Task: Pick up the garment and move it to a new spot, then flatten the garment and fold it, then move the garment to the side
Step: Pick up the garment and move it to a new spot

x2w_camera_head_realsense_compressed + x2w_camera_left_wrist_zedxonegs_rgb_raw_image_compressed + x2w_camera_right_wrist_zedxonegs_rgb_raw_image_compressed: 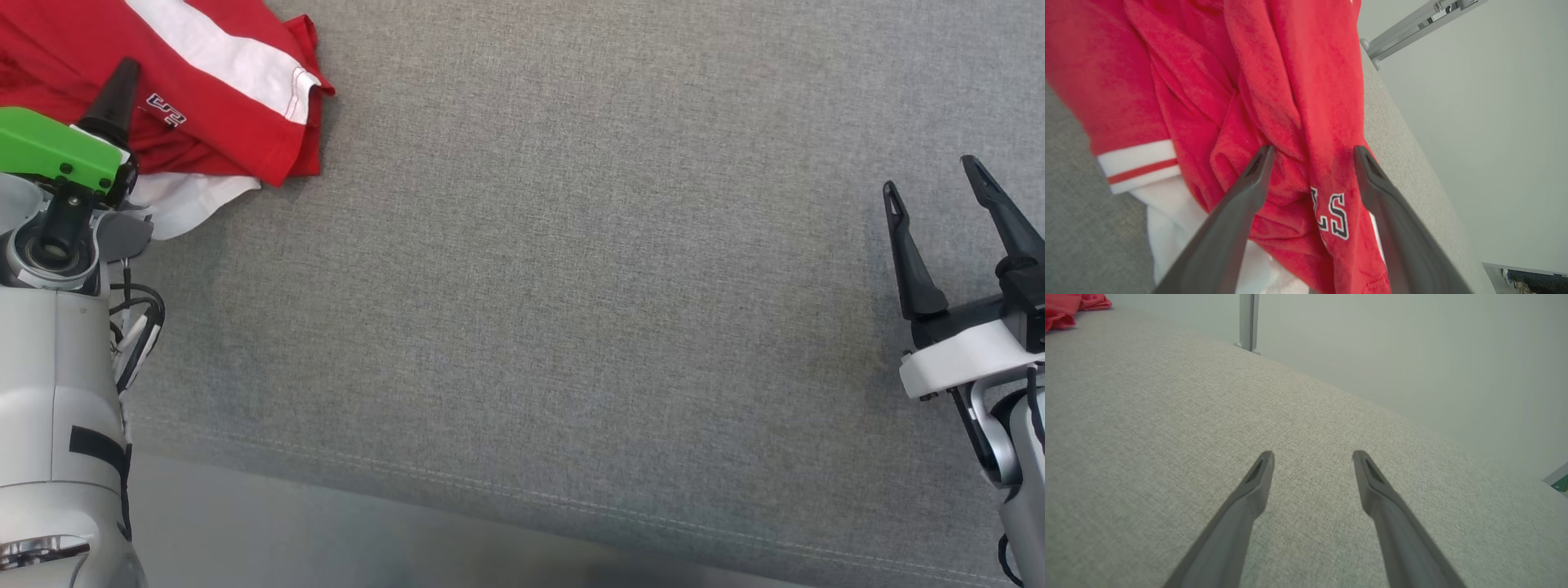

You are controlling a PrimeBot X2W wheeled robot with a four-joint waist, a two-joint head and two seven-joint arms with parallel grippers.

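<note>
Grey fabric surface (pixel 571 286) is seen, with the garment (pixel 229 90) bunched toward its far left corner. The left pincer (pixel 1312 153) is spread astride a fold; the right pincer (pixel 931 175) is released over bare fabric. Pick-up, flattening and folding are judged outstanding.

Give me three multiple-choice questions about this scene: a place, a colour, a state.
1. Where in the head view is the garment? A upper left; B centre; C lower right.
2. The garment's colours? A blue and yellow; B red and white; C black.
3. The right end effector is: A shut on the garment; B shut on nothing; C open above the grey surface.
Answers: A, it lies by the left end effector; B, red fabric with white bands; C, its fingers stand apart.
</note>
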